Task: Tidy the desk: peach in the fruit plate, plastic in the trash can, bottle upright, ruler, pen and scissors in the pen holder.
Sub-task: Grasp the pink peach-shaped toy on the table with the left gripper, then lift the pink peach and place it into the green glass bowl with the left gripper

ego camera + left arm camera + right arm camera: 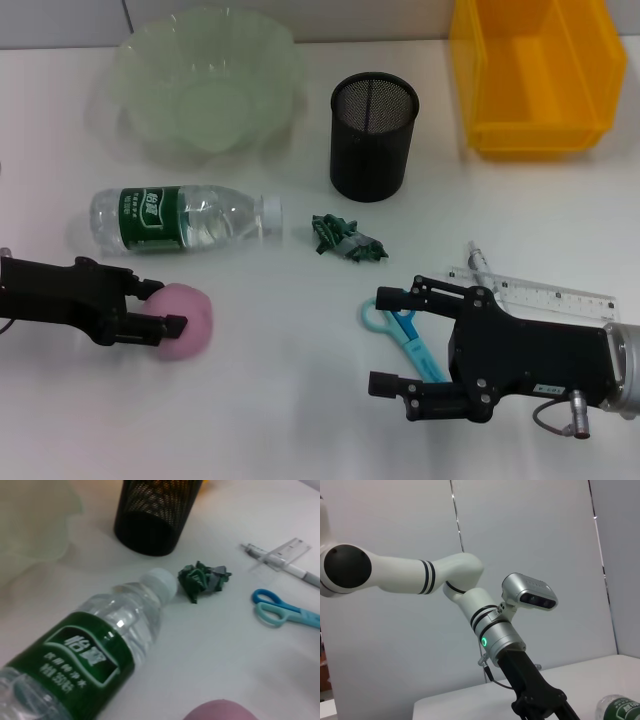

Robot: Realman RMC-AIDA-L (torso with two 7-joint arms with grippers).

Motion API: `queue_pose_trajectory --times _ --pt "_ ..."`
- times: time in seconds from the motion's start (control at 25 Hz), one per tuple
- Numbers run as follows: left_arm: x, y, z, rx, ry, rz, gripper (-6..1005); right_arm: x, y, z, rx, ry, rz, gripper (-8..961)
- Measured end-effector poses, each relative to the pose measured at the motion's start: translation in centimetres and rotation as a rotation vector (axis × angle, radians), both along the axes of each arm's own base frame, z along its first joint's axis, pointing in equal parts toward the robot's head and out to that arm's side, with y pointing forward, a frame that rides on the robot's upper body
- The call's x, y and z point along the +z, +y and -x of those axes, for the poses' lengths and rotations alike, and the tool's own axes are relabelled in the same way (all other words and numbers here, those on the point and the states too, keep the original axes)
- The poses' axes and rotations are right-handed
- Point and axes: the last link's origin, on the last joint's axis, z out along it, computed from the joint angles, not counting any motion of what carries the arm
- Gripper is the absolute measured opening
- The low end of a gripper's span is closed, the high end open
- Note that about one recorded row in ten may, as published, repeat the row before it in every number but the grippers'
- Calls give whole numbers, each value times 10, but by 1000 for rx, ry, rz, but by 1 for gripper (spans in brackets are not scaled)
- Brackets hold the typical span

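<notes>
A pink peach (188, 322) lies near the front left, and my left gripper (161, 307) is open with its fingers over the peach's left side. In the left wrist view only the top of the peach (220, 711) shows. The bottle (180, 218) lies on its side just behind, cap pointing right. Crumpled green plastic (345, 238) sits mid-table. My right gripper (383, 340) stands wide open over the handles of the light blue scissors (402, 336). The clear ruler (545, 295) and the pen (480, 262) lie just behind that gripper. The black mesh pen holder (372, 135) stands upright at the back centre.
The pale green fruit plate (130, 60) sits at the back left. The yellow trash can (540, 135) is at the back right. The left wrist view shows the bottle (100, 650), plastic (202, 580), scissors (280, 612) and pen holder (150, 520).
</notes>
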Motion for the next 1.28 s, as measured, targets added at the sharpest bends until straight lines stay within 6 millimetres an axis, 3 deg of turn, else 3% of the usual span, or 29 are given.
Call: queue_pose_trajectory --times 0.36,0.6,0.76,0.84,0.92,1.28 --pt "0 -2 3 -7 -4 -15 512 -3 1 -1 -22 -3 -4 839" --pt "9 -4 -13 -38 -111 -9 271 -3 3 -1 -30 -2 -15 838" --pt "28 -1 -31 -88 -236 -78 218 -3 5 -1 -35 -2 -22 839" --pt "28 -1 -31 -88 -236 -78 192 -3 6 0 -36 0 -23 839" --pt "49 23 -46 -114 -377 -300 165 -4 7 1 -36 4 -17 839" --pt "59 70 -51 -119 -462 -644 93 -8 9 8 -28 39 -35 838"
